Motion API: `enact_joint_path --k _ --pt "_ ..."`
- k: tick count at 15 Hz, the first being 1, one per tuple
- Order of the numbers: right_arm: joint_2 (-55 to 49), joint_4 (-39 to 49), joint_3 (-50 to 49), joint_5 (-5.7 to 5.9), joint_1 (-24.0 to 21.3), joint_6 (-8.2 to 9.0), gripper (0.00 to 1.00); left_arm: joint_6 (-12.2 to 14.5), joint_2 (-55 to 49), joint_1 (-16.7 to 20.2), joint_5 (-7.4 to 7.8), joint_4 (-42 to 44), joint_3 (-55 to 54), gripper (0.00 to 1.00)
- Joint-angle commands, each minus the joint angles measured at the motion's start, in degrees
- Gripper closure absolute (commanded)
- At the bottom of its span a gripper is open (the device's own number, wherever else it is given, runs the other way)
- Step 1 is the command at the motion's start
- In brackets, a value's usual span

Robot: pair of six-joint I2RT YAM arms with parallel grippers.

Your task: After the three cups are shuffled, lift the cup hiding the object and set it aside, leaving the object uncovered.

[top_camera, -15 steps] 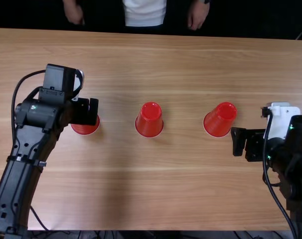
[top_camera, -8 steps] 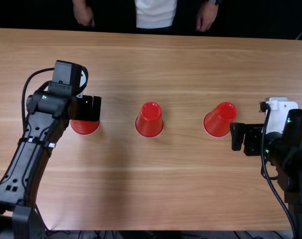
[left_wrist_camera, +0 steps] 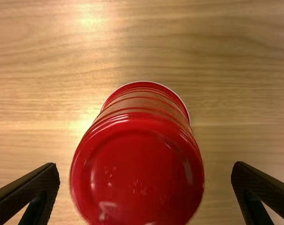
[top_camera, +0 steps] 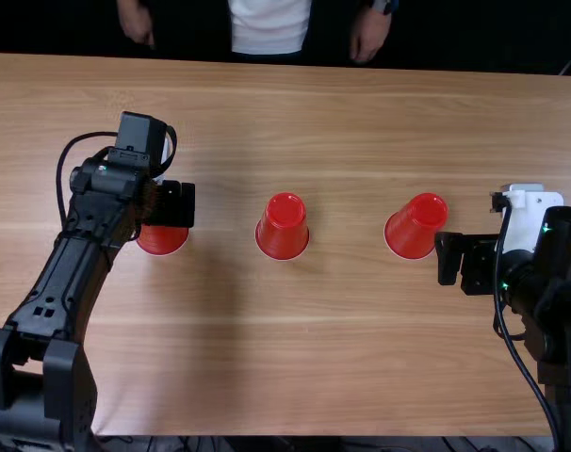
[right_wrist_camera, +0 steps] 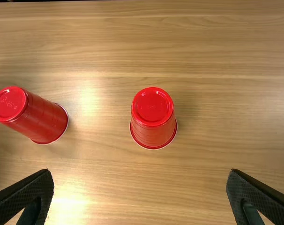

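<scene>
Since the left gripper (left_wrist_camera: 143, 187) hangs right over the left cup (top_camera: 161, 241), fingers spread wide on either side and touching nothing, I'd say the grasp comes next: sink lower, close on the cup, lift it aside. The middle cup (top_camera: 284, 226) and right cup (top_camera: 417, 226) stand upside down on the surface (top_camera: 361, 122). The right gripper (right_wrist_camera: 138, 178) sits open beside the right one.

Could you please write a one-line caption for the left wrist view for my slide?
Open left gripper over an upside-down red cup on the wooden table.
</scene>
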Motion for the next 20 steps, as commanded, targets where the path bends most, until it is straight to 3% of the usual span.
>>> enact_joint_path --k 1,7,9,12,13,14,15,20 --pt "0.3 0.2 -0.6 -0.01 0.0 0.44 0.00 -2.0 2.0 -0.1 -0.38 0.2 3.1 0.00" --pt "0.3 0.2 -0.5 -0.01 0.0 0.44 0.00 -2.2 5.5 0.4 -1.01 -0.7 3.9 0.00" --pt "0.3 0.2 -0.5 -0.01 0.1 0.44 0.00 -2.2 5.7 0.4 -1.64 -0.8 3.9 0.22" --pt "0.3 0.2 -0.5 -0.01 0.1 0.44 0.00 -2.1 5.7 0.4 -4.17 -0.9 4.4 0.52" --pt "0.3 0.3 -0.5 -0.01 0.1 0.44 0.00 -2.1 5.7 0.4 -4.17 -0.9 4.4 0.68" --pt "0.3 0.3 -0.5 -0.01 0.1 0.44 0.00 -2.0 5.7 0.5 -4.17 -1.0 4.4 0.89" --pt "0.3 0.3 -0.5 -0.01 0.1 0.44 0.00 -2.0 5.7 0.6 -4.17 -1.0 4.4 1.00" --pt "0.3 0.3 -0.6 -0.01 0.1 0.44 0.00 -1.9 4.9 0.5 -4.07 -1.6 5.9 1.00"
